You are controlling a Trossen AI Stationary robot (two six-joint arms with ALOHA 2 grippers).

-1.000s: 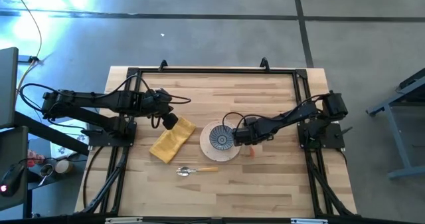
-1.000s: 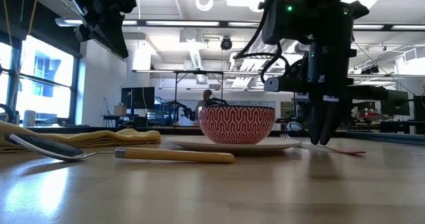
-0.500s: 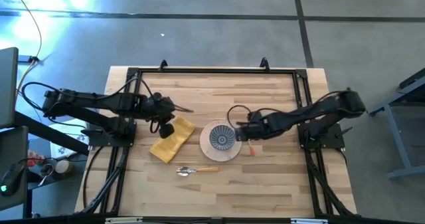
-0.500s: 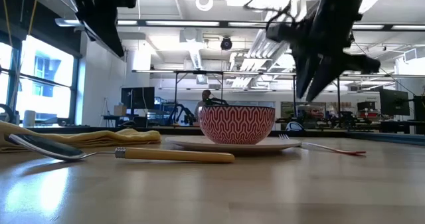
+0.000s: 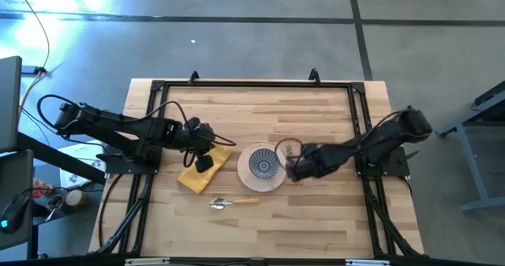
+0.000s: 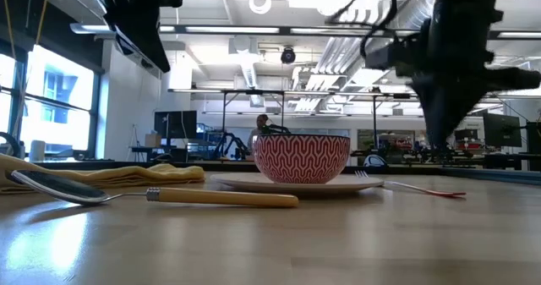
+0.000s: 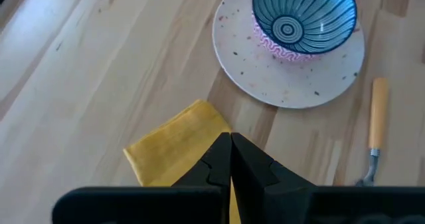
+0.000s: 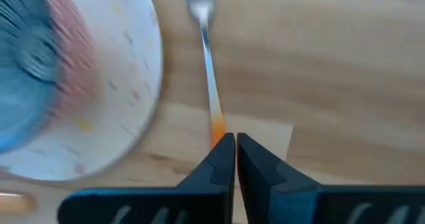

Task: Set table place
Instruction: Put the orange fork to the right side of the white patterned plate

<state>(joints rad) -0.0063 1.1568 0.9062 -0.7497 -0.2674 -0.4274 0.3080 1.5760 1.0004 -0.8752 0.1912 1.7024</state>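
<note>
The cream plate (image 5: 274, 179) lies mid-table with the blue-patterned bowl (image 5: 262, 163) standing on it. The mustard napkin (image 5: 197, 175) lies flat to the plate's left. The yellow-handled spoon (image 5: 234, 202) lies nearer the front edge. The orange-handled fork (image 8: 207, 64) lies on the table just right of the plate. My left gripper (image 5: 203, 162) is shut and hovers over the napkin (image 7: 176, 147). My right gripper (image 8: 236, 151) is shut and hovers over the fork's orange handle (image 8: 216, 132). In the low view it (image 6: 441, 150) is raised off the table.
A black rail frame (image 5: 252, 85) runs around the wooden table (image 5: 316, 116). Both arm bases stand at the table's left and right edges. Bare wood shows toward the far edge and along the front right.
My right gripper has lifted off the table beside the plate, tilted on the way, and now stands a little farther right above the fork's handle. My left gripper has gone toward the near edge, farther over the napkin. The fork, plate, bowl and spoon have kept still.
</note>
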